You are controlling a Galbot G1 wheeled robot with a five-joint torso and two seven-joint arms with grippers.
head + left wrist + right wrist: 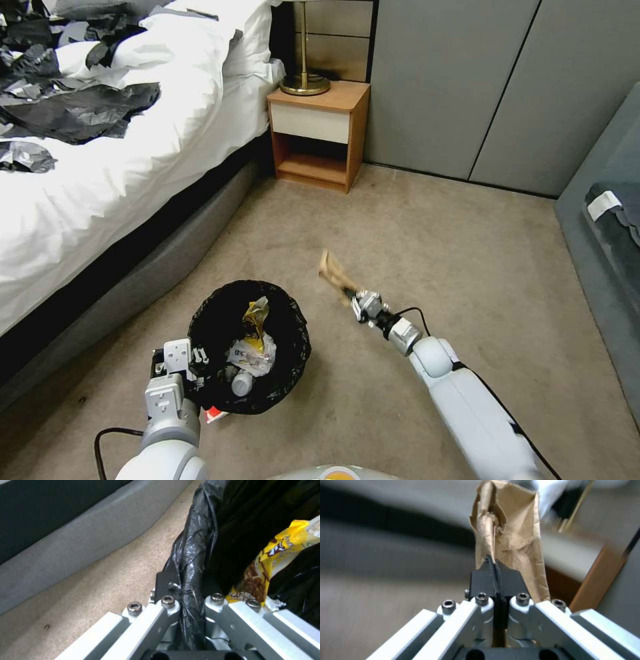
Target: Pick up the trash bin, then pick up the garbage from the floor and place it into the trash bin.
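Nearest the robot, at about seven o'clock in the head view, the left gripper (193,373) is clamped on the near-left rim of the trash bin (293,347); the left wrist view shows its fingers (165,581) pinching the folded black bag (193,555) at the rim, one inside and one outside. So the first part of the task, taking hold of the bin, looks done, though I cannot tell whether the bin is lifted or resting on the floor (433,240). Inside it already lie several pieces of garbage: a yellow snack wrapper (255,312), crumpled white tissue (257,353) and what seems a small bottle (241,383). A small red and white scrap (215,415) peeps out at the bin's six o'clock edge, just beside it on the carpet, and may yet need collecting. Farther out, at roughly two o'clock from the bin and apart from it, the right gripper (352,295) is shut tight on the lower end of a brown paper bag (332,268), which stands up from the jaws, clear of the floor; the right wrist view shows the black pads (485,578) closed together on the creased paper. This piece is picked up but not yet over the bin, so carrying it across and dropping it remain. Beyond, toward twelve o'clock, the carpet up to the nightstand (320,133) shows no further litter, so the job appears close to its end.
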